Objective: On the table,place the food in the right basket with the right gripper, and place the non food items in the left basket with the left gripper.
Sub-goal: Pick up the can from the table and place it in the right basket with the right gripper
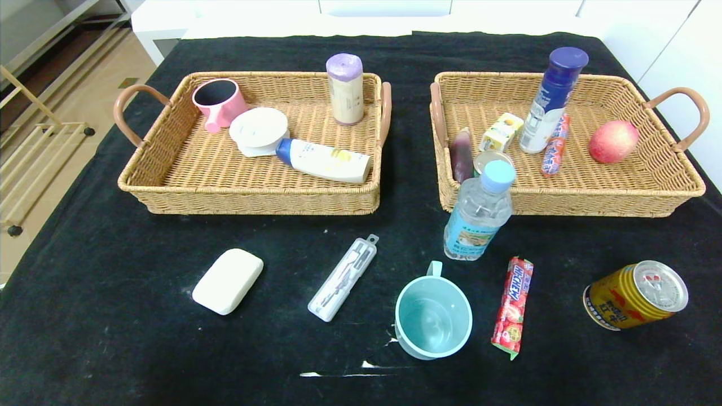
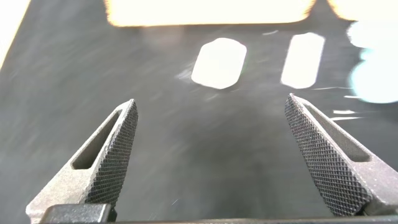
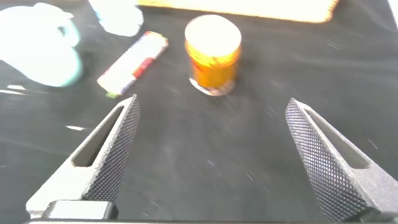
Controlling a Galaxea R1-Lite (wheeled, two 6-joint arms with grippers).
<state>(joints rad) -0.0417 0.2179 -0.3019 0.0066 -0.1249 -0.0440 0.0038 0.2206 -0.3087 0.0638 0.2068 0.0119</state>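
Our left gripper (image 2: pixel 211 155) hangs released above the table (image 1: pixel 113 338), the one soap block (image 2: pixel 218 62) ahead. Our right gripper (image 3: pixel 211 155), also spread, faces the one gold can (image 3: pixel 213 54) and one candy stick (image 3: pixel 133 62).

left basket (image 2: pixel 208 12): blurred, cut off by the frame edge beyond the soap block (image 2: pixel 219 62)
teal mug (image 2: pixel 376 78): cut off beside the candy stick
can (image 1: pixel 491 162): half hidden behind the water bottle (image 1: pixel 479 211)

Bare tabletop (image 2: pixel 186 162) lay before my wide-spread left jaws; the gold can (image 3: pixel 213 55) (standing upright) faced my right.
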